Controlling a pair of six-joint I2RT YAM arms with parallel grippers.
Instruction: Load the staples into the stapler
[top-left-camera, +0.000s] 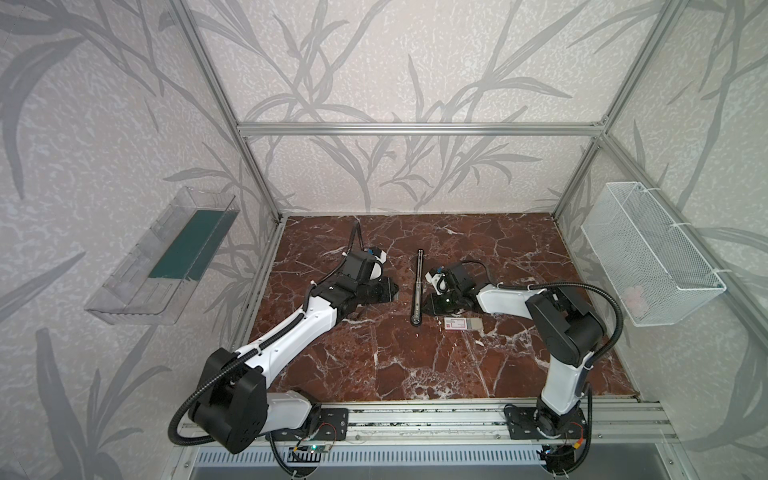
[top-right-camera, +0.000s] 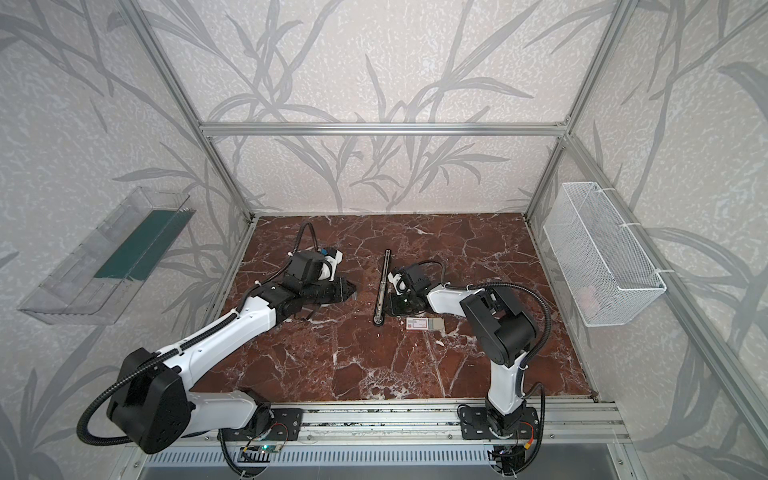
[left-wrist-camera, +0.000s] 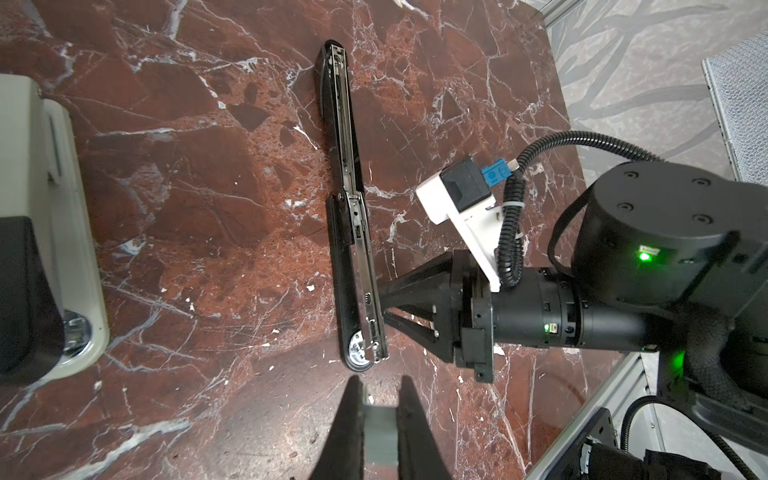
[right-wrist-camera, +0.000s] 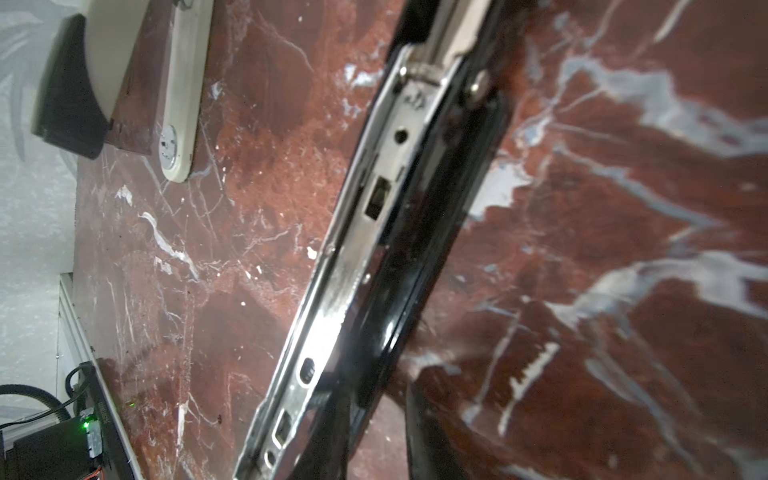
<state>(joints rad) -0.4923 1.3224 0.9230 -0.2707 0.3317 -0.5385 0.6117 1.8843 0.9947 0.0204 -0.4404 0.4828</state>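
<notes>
**Loading stage, strip in hand.** The black stapler lies swung fully open on the marble counter. Its long axis runs from the front rail toward the back wall, anvil end nearest the rail, and its bright metal magazine rides the near half. The left gripper has its fingers clamped on the staples, a short grey strip held well above the counter, just beside the stapler's near half, on its left in both top views and not touching it. The strip appears to extend along the fingers, on roughly the same heading as the magazine (a favourable alignment, judged from the left wrist view alone). The right gripper meets the near half from the opposite side, fingers a little apart at its edge; whether they pinch it cannot be told. The left arm is thus the one placed to deliver, and the coming move probably calls for carrying the strip sideways over the magazine, axes parallel. The white box lies near the anvil end, on the right.
</notes>
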